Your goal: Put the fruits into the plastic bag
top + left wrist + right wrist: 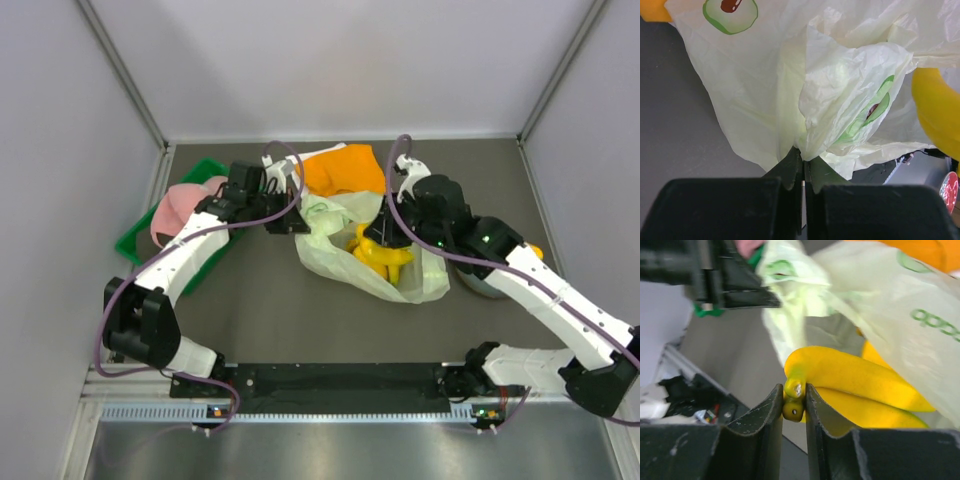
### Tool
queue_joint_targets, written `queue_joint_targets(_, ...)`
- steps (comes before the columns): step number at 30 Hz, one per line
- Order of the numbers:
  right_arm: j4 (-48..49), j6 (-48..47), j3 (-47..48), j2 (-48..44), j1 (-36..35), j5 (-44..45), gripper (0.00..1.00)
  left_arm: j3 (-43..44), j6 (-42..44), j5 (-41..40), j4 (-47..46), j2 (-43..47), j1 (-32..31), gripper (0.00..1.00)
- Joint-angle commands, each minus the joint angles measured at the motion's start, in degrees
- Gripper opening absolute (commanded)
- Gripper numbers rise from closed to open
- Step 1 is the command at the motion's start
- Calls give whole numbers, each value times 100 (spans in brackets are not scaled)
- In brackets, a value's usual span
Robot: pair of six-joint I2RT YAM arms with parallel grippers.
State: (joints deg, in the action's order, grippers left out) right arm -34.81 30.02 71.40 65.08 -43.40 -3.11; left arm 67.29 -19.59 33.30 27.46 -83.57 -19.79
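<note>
The left fingers point(790, 172) are clenching a gathered fold of the avocado-print plastic bag point(840, 90), pinching the pale green film right at their tips and holding that edge up off the dark worktop point(260, 310). The right fingers point(771, 410) are grasping a banana bunch point(855, 380) by its stub of a stem, with the curved yellow fruits jutting away from them. The bunch is sitting at the bag's open mouth near the middle of the worktop. Its far ends are slipping under the crinkled film, which is draping over them from above in the right wrist view.

Around them, a flat orange cloth point(345, 170) is lying just behind the bag, touching its rear edge. A green tray point(135, 240) is resting at the left wall with a pink rounded thing point(178, 208) on it, partly hidden by the left arm. A blue-grey plate point(478, 288) is peeking out beside the bag's right corner, mostly covered by the right forearm crossing above it. A small yellow bit point(535, 250) is showing past that forearm, too hidden to tell what it is.

The loose upper flap of the bag is hanging between the two sets of fingers and sagging toward the bunch, narrowing the opening.
</note>
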Motion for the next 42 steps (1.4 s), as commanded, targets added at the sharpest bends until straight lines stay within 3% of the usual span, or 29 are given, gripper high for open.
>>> queue_joint_targets(1, -501, 21, 366, 22, -72, 1303, 0, 136, 52, 1, -74, -36, -33, 0)
queue_joint_targets(12, -642, 285, 313, 707, -133, 2772, 0, 153, 43, 89, -66, 16, -51, 0)
queue_joint_targets(17, -703, 294, 744, 1331, -415, 3386, 0, 153, 35, 150, -74, 16, -51, 0)
queue_joint_targets(23, -422, 452, 946, 2008, -459, 3546, 0, 144, 43, 151, -66, 34, -51, 0)
queue_joint_targets(29, 307, 382, 867, 2325, -459, 3071, 0, 153, 43, 177, -57, 51, -51, 0)
queue_joint_targets(37, 96, 601, 956, 2887, -459, 4484, 0, 153, 35, 186, -66, 78, -51, 0)
queue_joint_targets(42, 413, 654, 893, 3168, -424, 4803, 0, 144, 43, 177, -66, 86, -51, 0)
